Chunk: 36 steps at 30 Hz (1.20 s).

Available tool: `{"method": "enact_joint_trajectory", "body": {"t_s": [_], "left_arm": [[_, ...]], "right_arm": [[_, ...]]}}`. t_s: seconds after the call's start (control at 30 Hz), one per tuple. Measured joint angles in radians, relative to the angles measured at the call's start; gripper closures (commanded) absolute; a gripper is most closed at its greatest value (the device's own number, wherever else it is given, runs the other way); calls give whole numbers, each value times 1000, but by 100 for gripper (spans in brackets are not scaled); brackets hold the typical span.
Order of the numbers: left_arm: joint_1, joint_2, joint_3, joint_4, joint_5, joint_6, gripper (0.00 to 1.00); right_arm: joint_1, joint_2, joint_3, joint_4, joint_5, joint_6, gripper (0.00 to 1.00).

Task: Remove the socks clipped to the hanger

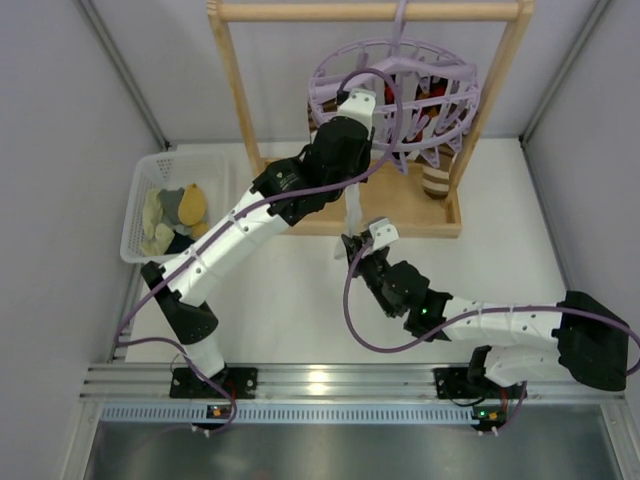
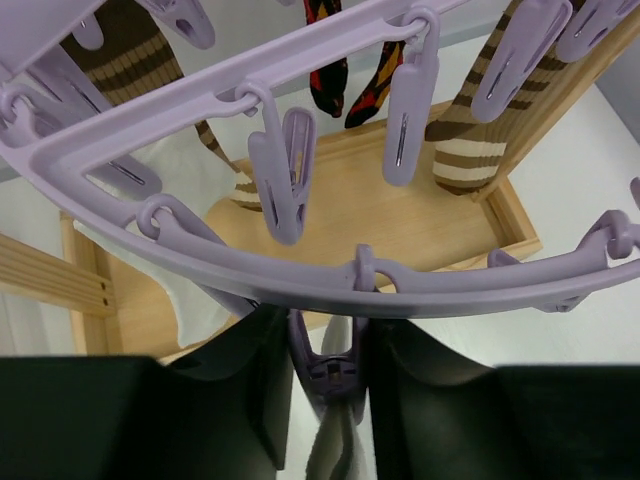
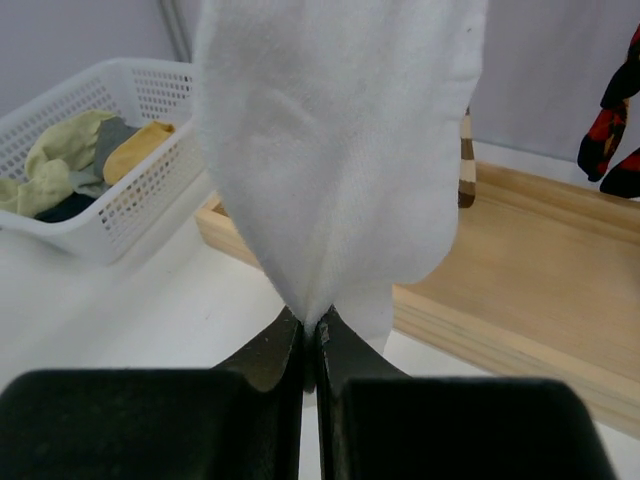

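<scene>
The lavender hanger point(image 1: 400, 95) hangs from the wooden rack, and its ring point(image 2: 330, 285) crosses the left wrist view. My left gripper point(image 1: 345, 150) is up at its near rim. Its jaws are shut on a lavender clip point(image 2: 335, 365) that holds a white sock point(image 2: 335, 440). That sock point(image 1: 353, 212) hangs straight down. My right gripper point(image 1: 357, 245) is shut on its lower end point(image 3: 330, 150). Brown striped socks point(image 2: 470, 150), a black and red argyle sock point(image 2: 335, 60) and another white sock point(image 2: 190, 290) hang from other clips.
The light wooden rack point(image 1: 400, 215) has a tray base, two posts and a top bar, and stands at the back of the table. A white basket point(image 1: 150, 175) with yellow, grey and cream cloth pieces sits at the left, also in the right wrist view point(image 3: 110, 215).
</scene>
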<state>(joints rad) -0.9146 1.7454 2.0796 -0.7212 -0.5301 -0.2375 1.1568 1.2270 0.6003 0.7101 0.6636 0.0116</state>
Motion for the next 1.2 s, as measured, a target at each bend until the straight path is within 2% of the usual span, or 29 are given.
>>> {"method": "enact_joint_trajectory", "body": {"t_s": [0.03,0.1,0.33,0.4,0.47,0.6,0.63,0.7,0.8,0.83,0.9,0.93,1.2], "left_arm": [[0,0,-7,11,3,0,79],[1,0,-13,20,10,0,86],[1,-7,-14,34,13,4,98],[2,-8,-14,34,13,4,97],[2,-8,-14,34,11,5,90],[3,-10,-15,34,11,4,68],[3,-13,-19,36,14,6,59],[4,-24,-33,39,20,9,51],[5,-50,-60,41,34,12,33],[5,-65,-76,42,38,9,22],[5,-103,-116,44,41,9,13],[5,-125,-141,44,41,7,2],[5,-409,-430,56,-18,0,1]], "right_arm": [[0,-3,0,0,-5,2,100],[0,-7,0,0,-11,8,100],[0,-31,-44,-1,-34,37,100],[0,-42,-74,-2,-38,54,100],[2,-52,-104,-5,-39,70,100],[2,-83,-149,-27,-50,100,100],[2,-95,-154,-40,-57,108,100],[3,-122,-157,-69,-70,123,100],[6,-165,-157,-119,-90,144,100],[6,-177,-156,-138,-93,150,100],[6,-194,-155,-180,-101,162,100],[6,-197,-153,-201,-107,166,100],[3,-164,-56,-362,-219,174,100]]}}
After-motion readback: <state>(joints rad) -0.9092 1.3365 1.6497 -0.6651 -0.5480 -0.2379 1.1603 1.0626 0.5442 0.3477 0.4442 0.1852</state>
